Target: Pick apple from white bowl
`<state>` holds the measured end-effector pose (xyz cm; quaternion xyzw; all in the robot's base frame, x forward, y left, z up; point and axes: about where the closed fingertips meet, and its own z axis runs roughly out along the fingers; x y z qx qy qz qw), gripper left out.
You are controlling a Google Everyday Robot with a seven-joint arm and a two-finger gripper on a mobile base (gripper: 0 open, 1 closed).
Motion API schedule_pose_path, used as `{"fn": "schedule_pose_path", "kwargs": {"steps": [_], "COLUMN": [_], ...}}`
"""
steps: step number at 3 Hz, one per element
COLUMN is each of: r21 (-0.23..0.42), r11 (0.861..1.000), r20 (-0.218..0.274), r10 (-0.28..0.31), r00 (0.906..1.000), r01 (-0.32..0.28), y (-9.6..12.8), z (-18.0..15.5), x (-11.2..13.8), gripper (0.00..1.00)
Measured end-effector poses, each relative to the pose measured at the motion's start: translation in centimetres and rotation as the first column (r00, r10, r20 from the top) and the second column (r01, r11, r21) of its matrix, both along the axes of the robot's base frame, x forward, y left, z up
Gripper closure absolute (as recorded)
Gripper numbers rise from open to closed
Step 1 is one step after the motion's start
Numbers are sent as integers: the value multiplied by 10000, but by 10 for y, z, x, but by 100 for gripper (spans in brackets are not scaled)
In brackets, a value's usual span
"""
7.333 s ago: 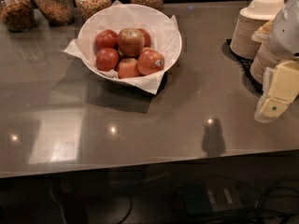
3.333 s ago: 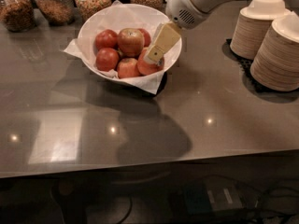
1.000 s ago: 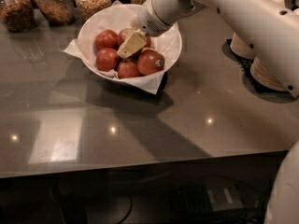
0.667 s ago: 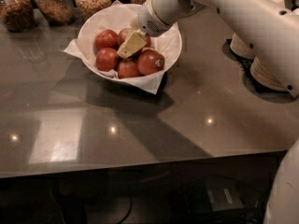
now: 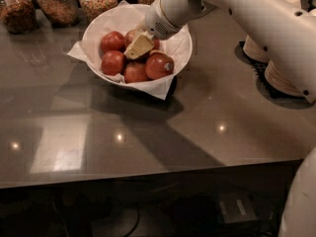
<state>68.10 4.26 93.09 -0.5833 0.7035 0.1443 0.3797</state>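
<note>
The white bowl (image 5: pixel 183 47), lined with crumpled white paper, stands at the back middle of the dark table. It holds several red apples. My gripper (image 5: pixel 138 45) reaches in from the upper right and sits low over the middle of the bowl, right on the larger apple (image 5: pixel 130 35). It hides most of that apple, and only a red edge shows on the left. A darker apple with a small sticker (image 5: pixel 159 65) lies just right of the gripper. Two more red apples (image 5: pixel 112 41) (image 5: pixel 113 62) lie to its left.
Several glass jars of dry food (image 5: pixel 58 3) stand along the back edge behind the bowl. Stacks of tan paper bowls (image 5: pixel 285 79) stand at the right, under my arm. The table's front edge (image 5: pixel 148 174) runs across the lower part of the view.
The gripper came from the table's right side to the bowl's right rim, then down onto the middle apple. Over the last second it has barely moved.
</note>
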Motion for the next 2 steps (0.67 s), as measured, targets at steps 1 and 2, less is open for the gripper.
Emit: {"fn": "schedule_pose_path", "kwargs": {"steps": [1, 2], "r21": [22, 21], "r11": [9998, 9989], "r20": [9, 248], "r10": [216, 476], "r00": [9998, 9986], "r01": [-216, -476], "y": [3, 6], "z": [4, 19], "x": [-4, -9], "gripper": [93, 100]}}
